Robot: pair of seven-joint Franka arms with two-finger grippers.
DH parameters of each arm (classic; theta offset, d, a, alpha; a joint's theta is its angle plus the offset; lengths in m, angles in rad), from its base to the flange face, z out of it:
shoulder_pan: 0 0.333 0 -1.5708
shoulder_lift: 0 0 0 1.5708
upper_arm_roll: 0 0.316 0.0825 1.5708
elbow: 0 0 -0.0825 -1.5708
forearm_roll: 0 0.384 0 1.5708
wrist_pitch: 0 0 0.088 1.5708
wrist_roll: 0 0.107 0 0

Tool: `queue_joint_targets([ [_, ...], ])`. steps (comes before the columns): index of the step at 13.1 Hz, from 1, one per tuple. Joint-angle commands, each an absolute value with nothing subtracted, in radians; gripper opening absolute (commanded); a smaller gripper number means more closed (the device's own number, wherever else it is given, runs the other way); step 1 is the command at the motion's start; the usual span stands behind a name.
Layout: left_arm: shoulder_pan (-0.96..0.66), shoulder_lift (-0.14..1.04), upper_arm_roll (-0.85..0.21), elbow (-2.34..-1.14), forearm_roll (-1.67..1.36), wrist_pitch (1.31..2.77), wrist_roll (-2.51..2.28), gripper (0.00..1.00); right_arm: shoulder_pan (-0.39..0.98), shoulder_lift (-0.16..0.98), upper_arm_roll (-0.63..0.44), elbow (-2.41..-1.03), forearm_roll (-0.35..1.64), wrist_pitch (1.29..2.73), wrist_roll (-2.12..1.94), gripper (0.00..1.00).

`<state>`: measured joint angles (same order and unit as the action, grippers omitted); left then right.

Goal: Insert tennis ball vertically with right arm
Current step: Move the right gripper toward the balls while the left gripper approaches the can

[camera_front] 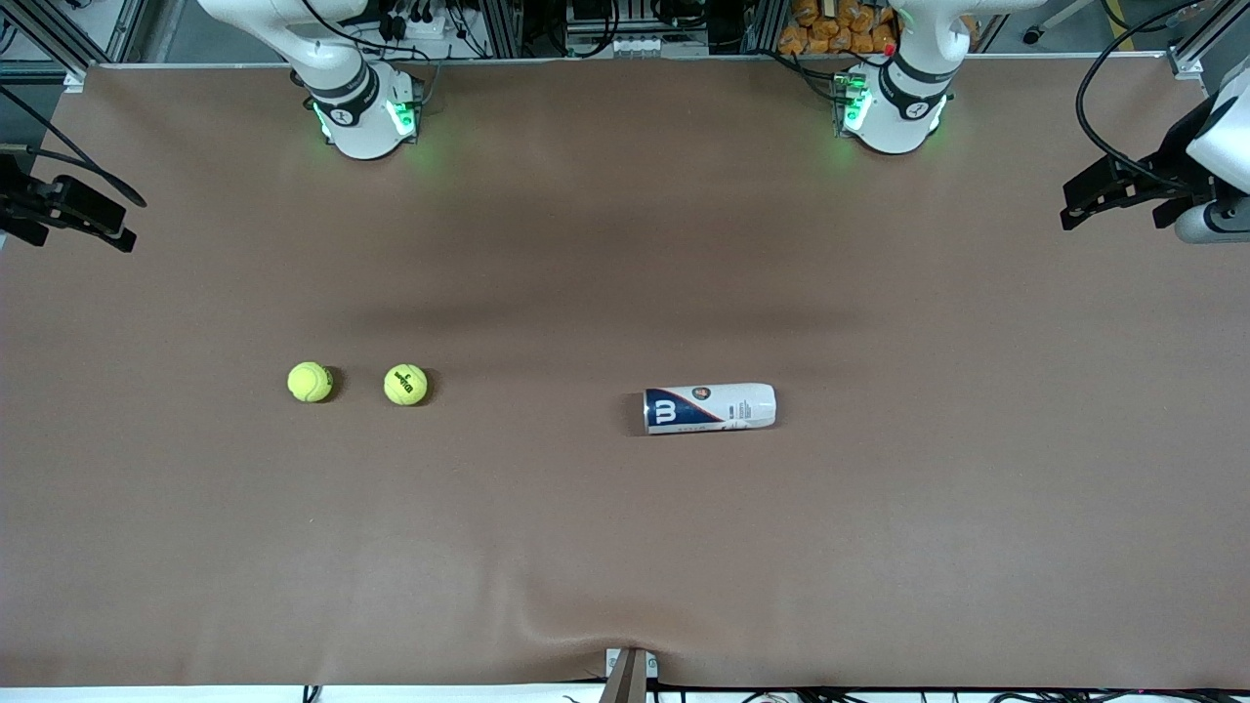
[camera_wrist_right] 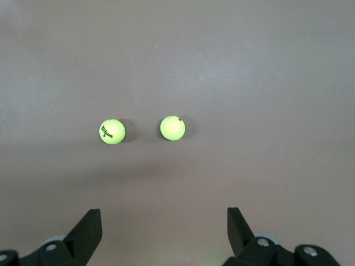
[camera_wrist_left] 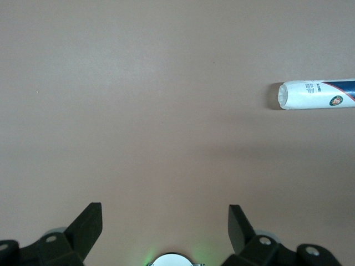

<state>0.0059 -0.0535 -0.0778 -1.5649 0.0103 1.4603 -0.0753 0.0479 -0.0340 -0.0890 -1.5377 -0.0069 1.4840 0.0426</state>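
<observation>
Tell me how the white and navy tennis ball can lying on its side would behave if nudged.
The white and navy cylindrical tennis ball can lies on its side on the brown table cover, so it would probably roll when nudged sideways. Its smooth printed wall looks slippery for fingers. It is likely light, possibly empty.

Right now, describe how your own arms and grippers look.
Both arms are glossy white with black joint rings, and the right base and left base glow green. Black cables trail along them. The left gripper and right gripper have black angular fingers on black bodies with pale screw heads.
</observation>
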Motion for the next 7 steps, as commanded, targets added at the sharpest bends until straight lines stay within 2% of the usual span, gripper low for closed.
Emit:
queue_joint_targets([
  [1, 0.020, -0.051, -0.083, -1.545, -0.005, 1.453, -0.084, 1.00, 0.046, -0.035, -0.086, -1.539, -0.008, 1.486, 0.043, 1.00],
  [7, 0.018, -0.045, -0.083, -1.540, -0.005, 1.453, -0.077, 1.00, 0.046, -0.017, -0.086, -1.534, -0.005, 1.522, 0.041, 1.00],
])
